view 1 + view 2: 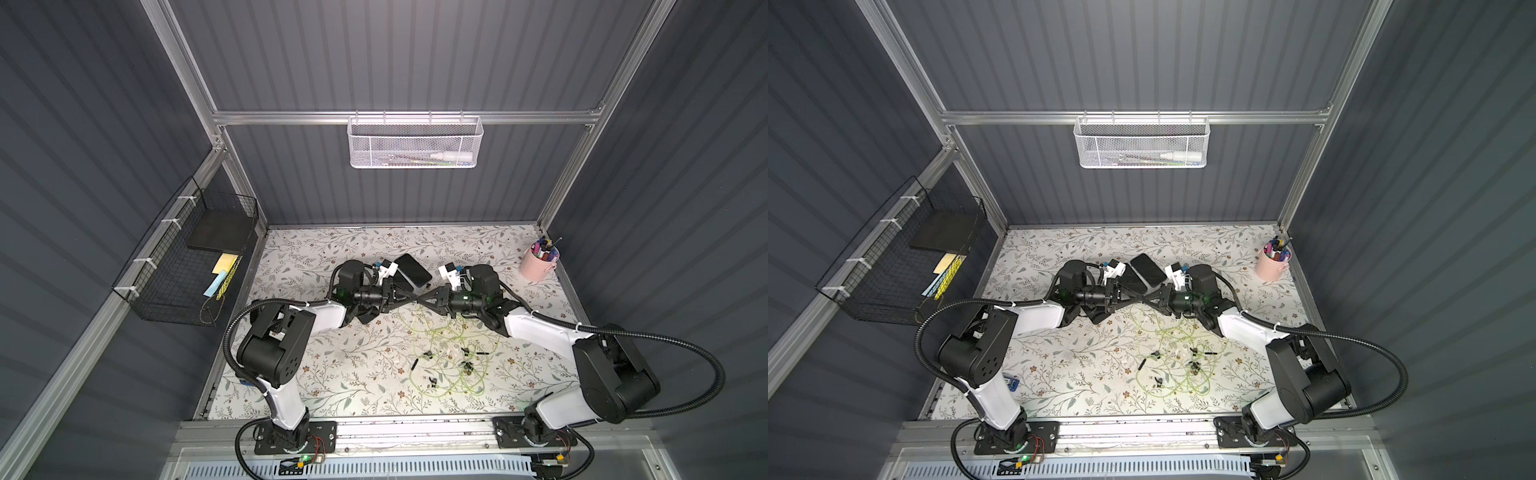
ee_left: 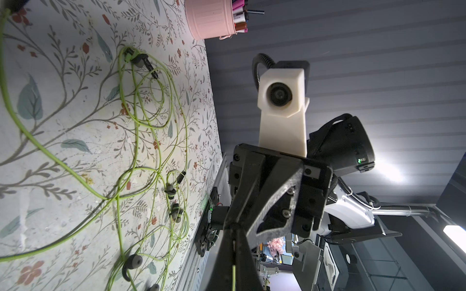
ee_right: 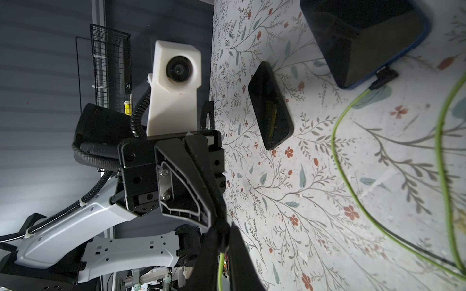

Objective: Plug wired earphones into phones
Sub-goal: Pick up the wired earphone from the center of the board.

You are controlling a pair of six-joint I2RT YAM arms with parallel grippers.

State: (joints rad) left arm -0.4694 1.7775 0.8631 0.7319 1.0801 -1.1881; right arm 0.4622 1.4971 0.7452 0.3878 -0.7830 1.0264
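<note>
Your left fingers (image 2: 219, 264) and right fingers (image 3: 242, 264) meet tip to tip above the middle of the tabletop (image 1: 332, 374). Each pair is pinched tight on a green strand of the wired earphones (image 1: 467, 365). The tangle itself lies loose on the tabletop, nearer your right arm. The phones (image 1: 412, 269) sit just behind the fingers, and one phone (image 3: 360, 42) has a black plug (image 3: 384, 75) at its edge.

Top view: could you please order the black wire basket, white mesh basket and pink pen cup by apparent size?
Largest: black wire basket.
Then: white mesh basket.
Smallest: pink pen cup.
Both baskets hang nearer the camera, so real sizes are unsure.
</note>
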